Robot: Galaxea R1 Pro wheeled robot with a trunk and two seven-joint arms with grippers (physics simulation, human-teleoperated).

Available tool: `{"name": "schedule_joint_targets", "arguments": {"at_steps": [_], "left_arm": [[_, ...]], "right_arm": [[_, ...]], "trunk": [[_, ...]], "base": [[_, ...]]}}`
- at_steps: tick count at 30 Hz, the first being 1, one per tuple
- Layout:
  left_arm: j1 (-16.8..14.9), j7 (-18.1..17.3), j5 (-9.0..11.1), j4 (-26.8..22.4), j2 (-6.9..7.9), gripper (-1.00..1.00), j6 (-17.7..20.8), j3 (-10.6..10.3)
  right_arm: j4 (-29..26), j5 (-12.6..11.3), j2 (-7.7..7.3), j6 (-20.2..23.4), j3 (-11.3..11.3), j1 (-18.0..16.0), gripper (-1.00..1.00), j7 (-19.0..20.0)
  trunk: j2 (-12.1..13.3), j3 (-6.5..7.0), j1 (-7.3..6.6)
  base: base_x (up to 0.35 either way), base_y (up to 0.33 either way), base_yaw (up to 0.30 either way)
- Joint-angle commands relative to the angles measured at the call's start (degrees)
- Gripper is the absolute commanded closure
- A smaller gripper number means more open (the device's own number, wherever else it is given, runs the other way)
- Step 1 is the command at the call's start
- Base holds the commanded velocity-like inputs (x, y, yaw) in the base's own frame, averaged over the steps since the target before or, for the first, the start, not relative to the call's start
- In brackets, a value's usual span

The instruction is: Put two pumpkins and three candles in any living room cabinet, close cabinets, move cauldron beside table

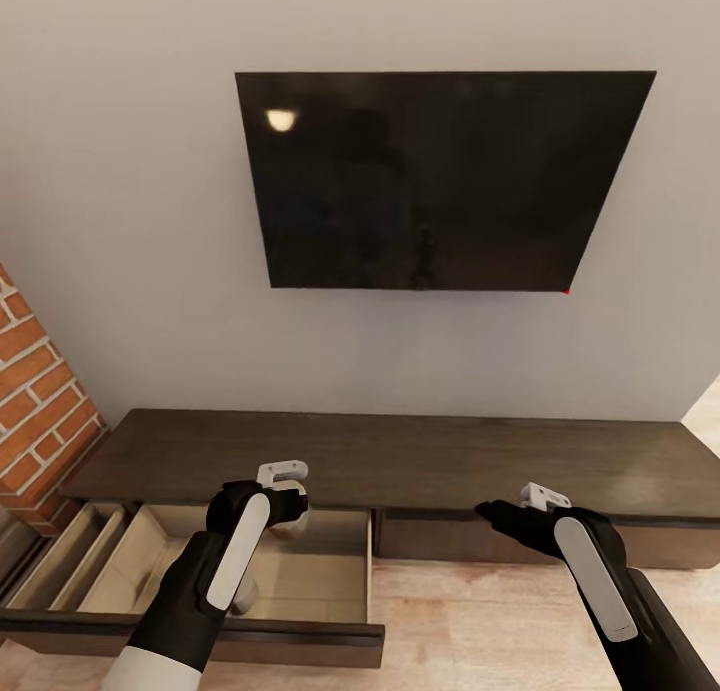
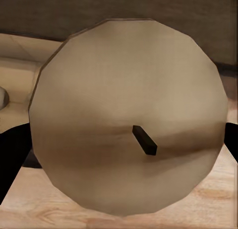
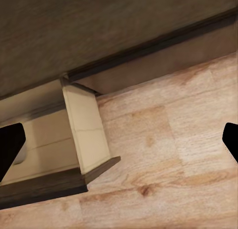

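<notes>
My left gripper (image 1: 287, 503) is shut on a tan candle (image 1: 291, 519) and holds it above the open drawer (image 1: 330, 581) of the dark-brown cabinet (image 1: 400, 456). The left wrist view looks onto the candle (image 2: 129, 124) end-on, its dark wick showing, with a black fingertip (image 2: 11, 154) against its side. My right gripper (image 1: 492, 514) hangs open over the wooden floor in front of the cabinet; its fingers (image 3: 10, 147) stand wide apart with nothing between them. A pale rounded thing (image 3: 21, 154) lies in the drawer, too small to identify. Pumpkins, cauldron and table are out of view.
A black TV (image 1: 440, 181) hangs on the wall above the cabinet. A red brick wall (image 1: 40, 401) stands at the left. Narrow compartments sit at the left of the open drawer, inside it. Light wood floor (image 1: 500, 621) runs along the cabinet's front.
</notes>
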Motion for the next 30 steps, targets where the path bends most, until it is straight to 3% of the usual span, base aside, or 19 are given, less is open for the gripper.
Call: {"name": "schedule_joint_targets", "arguments": {"at_steps": [1,10,14,17,24,30], "left_arm": [[0.0,0.6,0.5,0.0,0.0,1.0,0.2,0.0],[0.0,0.6,0.3,0.0,-0.01,1.0,0.1,0.0],[0.0,0.6,0.4,0.0,0.0,1.0,0.1,0.0],[0.0,0.6,0.5,0.1,0.0,1.0,0.1,0.0],[0.0,0.5,0.5,3.5,0.0,1.0,-0.1,-0.1],[-0.1,0.3,0.4,6.6,-0.07,1.0,-0.9,-0.1]], "right_arm": [[-0.1,-0.6,-0.02,0.1,0.0,0.0,-1.0,-0.5],[-0.2,-0.6,-0.02,0.2,0.0,0.0,-1.0,-0.3],[-4.8,-1.2,-0.3,1.1,0.0,0.0,-1.0,1.7],[-8.0,-1.5,-0.25,3.8,-0.1,0.0,-1.0,6.6],[-8.9,-1.5,-0.34,6.6,-0.4,0.0,-1.0,24.8],[-8.7,-1.5,-0.45,6.7,-0.5,0.0,-1.0,28.1]], "trunk": [[0.0,-0.06,0.01],[-0.8,-0.42,0.45],[-2.4,-1.14,1.33],[-3.6,-1.67,1.99],[-6.5,-2.93,3.53],[-8.9,-4.01,4.85]], "base": [[0.082,-0.056,0.0],[0.016,-0.011,0.0],[0.0,0.0,0.0],[0.0,0.0,0.0],[0.0,0.0,0.0],[0.0,0.0,0.0]]}}
